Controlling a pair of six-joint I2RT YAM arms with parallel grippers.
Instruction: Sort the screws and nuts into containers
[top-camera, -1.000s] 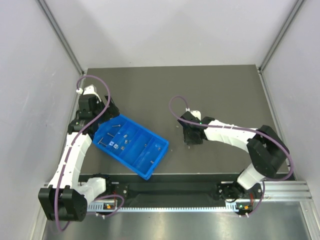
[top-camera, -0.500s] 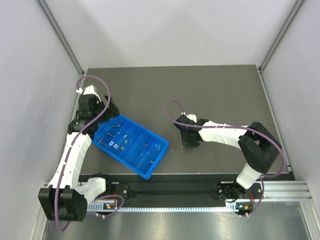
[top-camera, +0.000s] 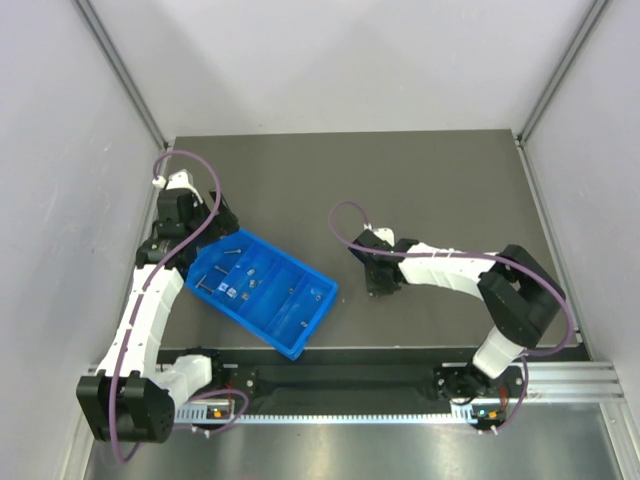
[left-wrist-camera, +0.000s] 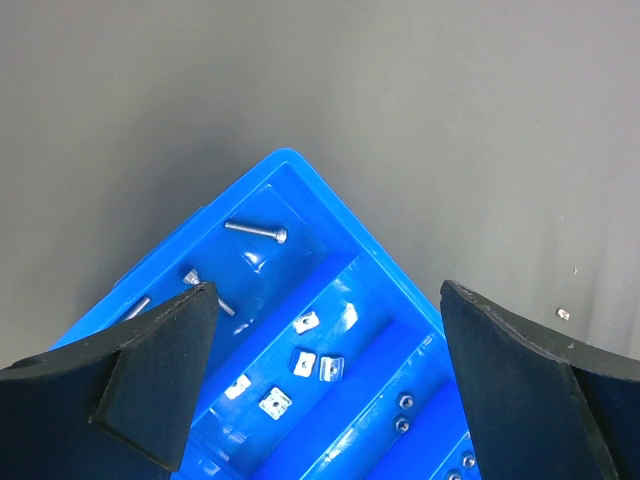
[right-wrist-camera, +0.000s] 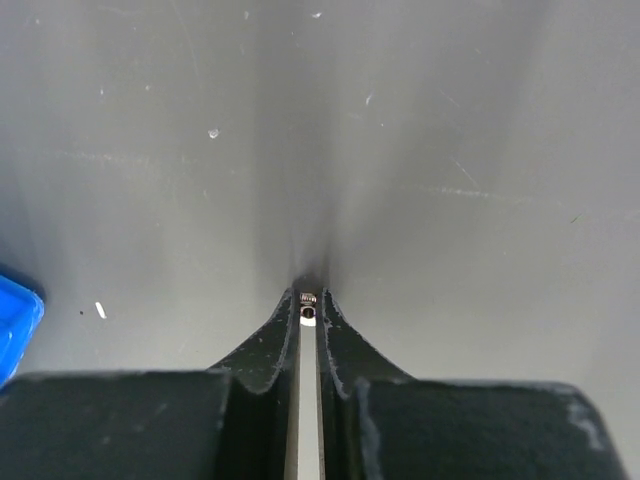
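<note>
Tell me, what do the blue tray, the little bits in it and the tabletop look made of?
Blue tray: glossy moulded plastic, going by its bright highlights. Screws and nuts: bare silvery metal, shiny glints. Table: dark grey matte sheet, finely scratched; possibly coated metal or laminate, hard to say.

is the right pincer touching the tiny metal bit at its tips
Touching. The right wrist view shows the right pincer shut, with the tiny metal bit pinched between its tips, no gap either side.
</note>
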